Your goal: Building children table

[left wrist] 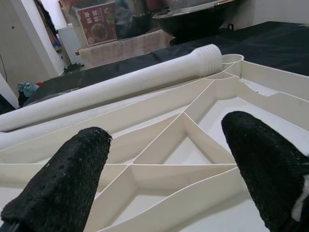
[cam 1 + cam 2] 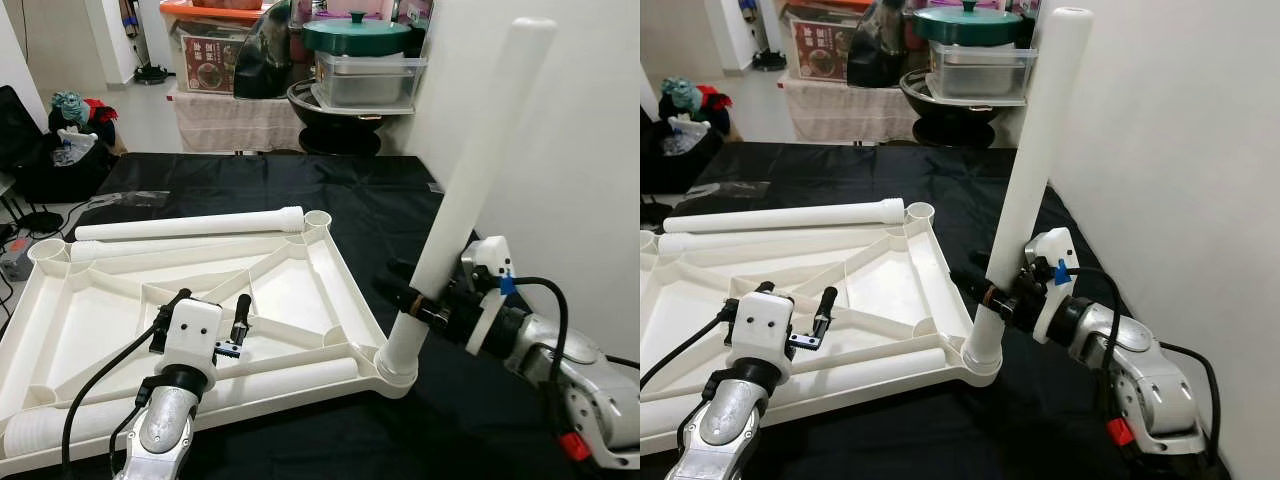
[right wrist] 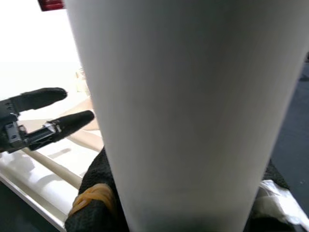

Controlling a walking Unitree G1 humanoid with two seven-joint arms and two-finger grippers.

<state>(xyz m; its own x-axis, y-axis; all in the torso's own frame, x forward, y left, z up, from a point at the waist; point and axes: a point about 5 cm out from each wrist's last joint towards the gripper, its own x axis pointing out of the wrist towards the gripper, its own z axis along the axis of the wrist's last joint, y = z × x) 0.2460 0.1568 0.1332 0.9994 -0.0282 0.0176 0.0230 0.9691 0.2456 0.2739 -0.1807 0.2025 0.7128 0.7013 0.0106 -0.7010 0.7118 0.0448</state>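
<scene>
A white ribbed table top (image 2: 330, 270) lies upside down on a black cloth. One white leg (image 2: 480, 150) stands tilted in the near right corner socket (image 2: 395, 365). My right gripper (image 2: 415, 300) is shut on this leg low down, its black fingers (image 3: 96, 193) wrapped around the tube. A second leg (image 2: 190, 225) lies along the far edge of the top, and a third (image 2: 250, 385) lies along the near edge. My left gripper (image 2: 208, 305) hovers open over the ribs near the middle, with nothing between its fingertips (image 1: 72, 179).
The black cloth (image 2: 400, 200) covers the work surface. A white wall (image 2: 580, 150) runs close along the right. Behind stand a green pot (image 2: 355, 35), a clear plastic box and a black wok (image 2: 330, 105). A dark bag (image 2: 60, 150) sits on the floor at the left.
</scene>
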